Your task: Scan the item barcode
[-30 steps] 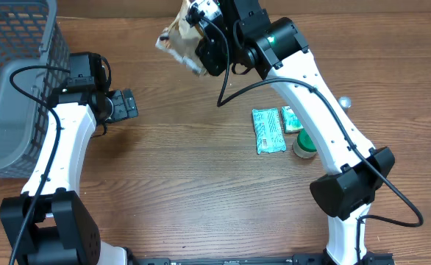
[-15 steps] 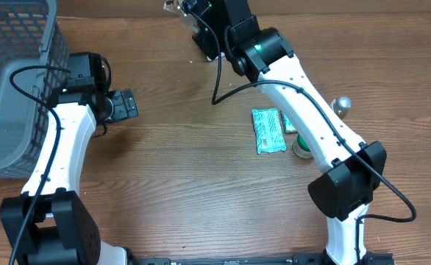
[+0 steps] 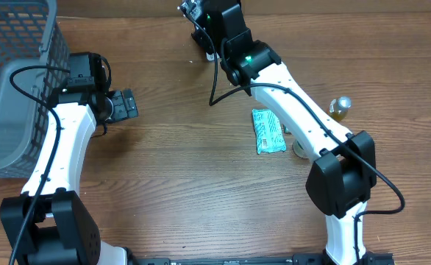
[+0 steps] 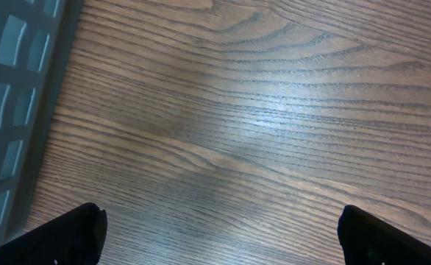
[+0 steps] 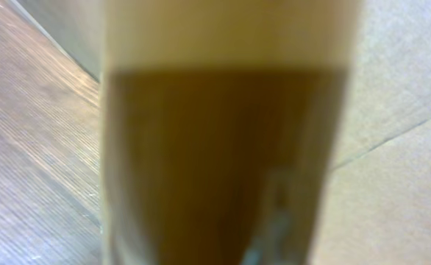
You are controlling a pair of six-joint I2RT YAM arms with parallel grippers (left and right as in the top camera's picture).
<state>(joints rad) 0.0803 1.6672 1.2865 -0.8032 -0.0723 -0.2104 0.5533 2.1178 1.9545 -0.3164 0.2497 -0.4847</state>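
- The right gripper (image 3: 198,18) reaches to the far edge of the brown wood-grain table (image 3: 186,184), its white arm stretched from the bottom right up to the top middle of the overhead view.
- Its fingers are pressed together on a brown item with a pale top band (image 5: 223,147). The item fills the right wrist view so closely that it is only a blur, and no barcode or print can be read. The fingers themselves cannot be made out in that view.
- Behind the item, the wrist view shows wood grain at left and a pale, flat surface at right.
- The left gripper (image 3: 127,104) hangs over bare wood beside the grey plastic mesh basket (image 3: 9,73), its fingers spread wide and holding nothing. Its two black fingertips (image 4: 72,235) show in the bottom corners of the left wrist view, with the basket wall at the left edge.
- A green rectangular packet (image 3: 268,130) lies flat near the table's middle, just beside the right arm.
- A small bottle with a silver cap (image 3: 340,107) stands to the right of the arm, apart from the packet.
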